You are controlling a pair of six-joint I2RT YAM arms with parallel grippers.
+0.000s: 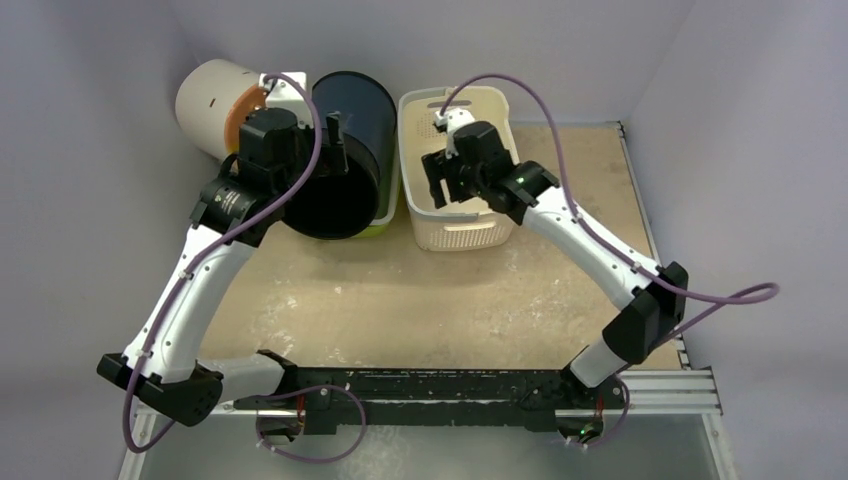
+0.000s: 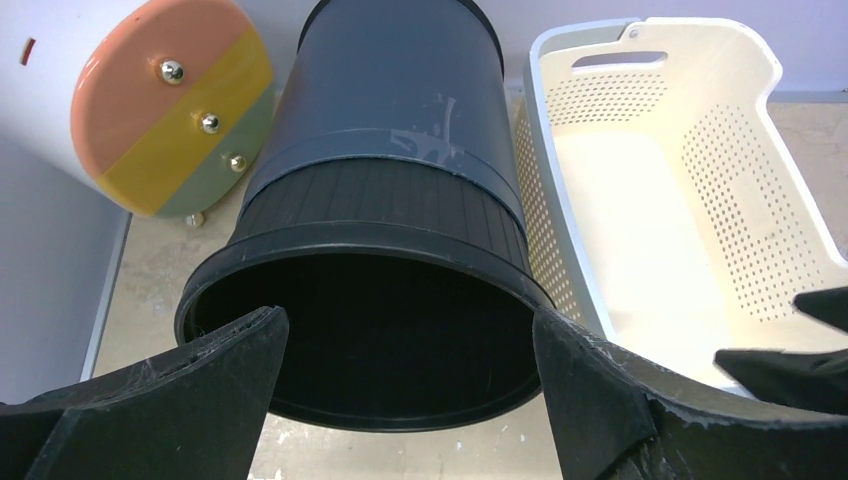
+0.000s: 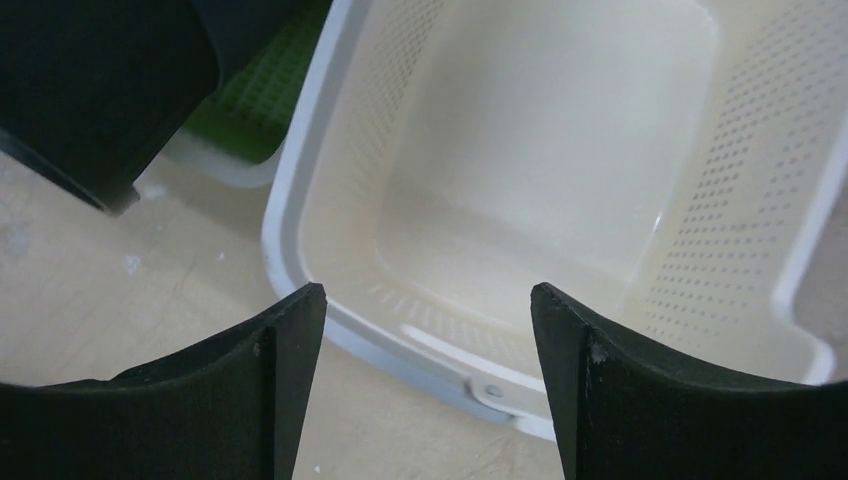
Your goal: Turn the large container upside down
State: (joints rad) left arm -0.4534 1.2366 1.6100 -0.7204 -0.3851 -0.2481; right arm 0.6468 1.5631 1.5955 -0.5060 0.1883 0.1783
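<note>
target: the task names no colour; judged the dark bin (image 1: 362,105), the biggest thing on the table (image 1: 420,310); the cream basket (image 1: 465,232) is the other candidate
bin pose: far left of centre; on its side and tilted, mouth towards the arms; lower edge resting on a green basket (image 1: 388,215); a white cylinder (image 1: 205,100) just to its left; cream basket just beside it on the right, upright and empty
left gripper (image 2: 405,345): jaws wide, holding nothing; fingers flank the bin's mouth, close to the rim; cannot tell if they touch it
right gripper (image 3: 428,295): jaws apart, holding nothing; hanging over the cream basket's near rim, which runs across the gap below them
step: approach and line-up; no grip on either container; nothing inverted yet
next move: pinch one wall at the rim, one finger inside and one outside; lift, then roll the wrist until the mouth faces down
risk: bin wall is smooth and round, so it may slip or roll off the green basket
</note>
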